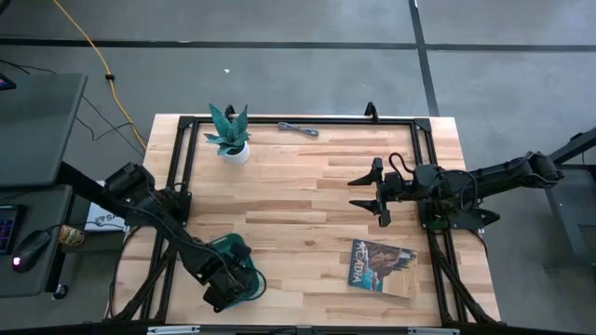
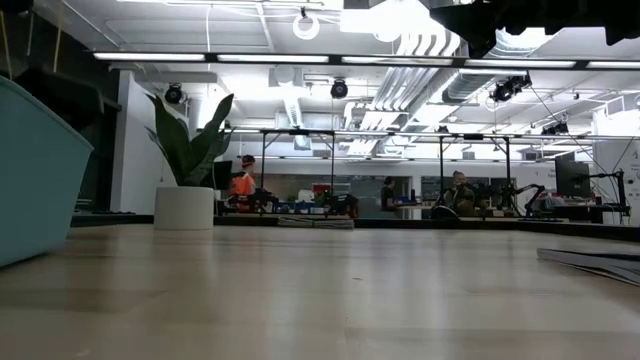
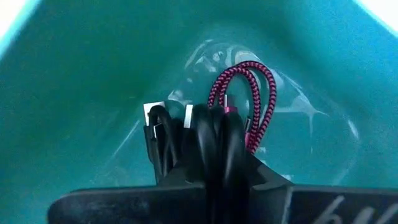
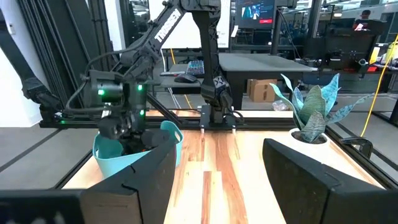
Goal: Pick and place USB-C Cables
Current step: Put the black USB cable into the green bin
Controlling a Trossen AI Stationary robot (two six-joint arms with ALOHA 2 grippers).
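Observation:
In the high view my left gripper point(image 1: 233, 276) reaches down into the teal tray point(image 1: 253, 287) at the table's near left. The left wrist view shows its dark fingers close together inside the tray point(image 3: 74, 81), shut on a black cable bundle point(image 3: 249, 93) with silver plug ends point(image 3: 155, 134). The grey cable point(image 1: 298, 128) lies flat near the table's far edge. A separate black-and-red braided cable lies in the tray. My right gripper point(image 1: 377, 193) hovers open over the table's right half, touching nothing. My left gripper pinches the black cable bundle between its two fingers point(image 3: 217, 149), coming from above and pointing down into the tray. The silver-tipped plugs point(image 3: 152, 112) stick out past the fingertips toward the tray's floor. Whether they rest on it does not show.
A potted plant point(image 1: 229, 138) stands at the far left, and a magazine point(image 1: 383, 266) lies near the right near corner. A black frame point(image 1: 279, 119) borders the table. Bare wood point(image 1: 298, 205) spreads between the arms. People move in the room beyond point(image 2: 243, 185).

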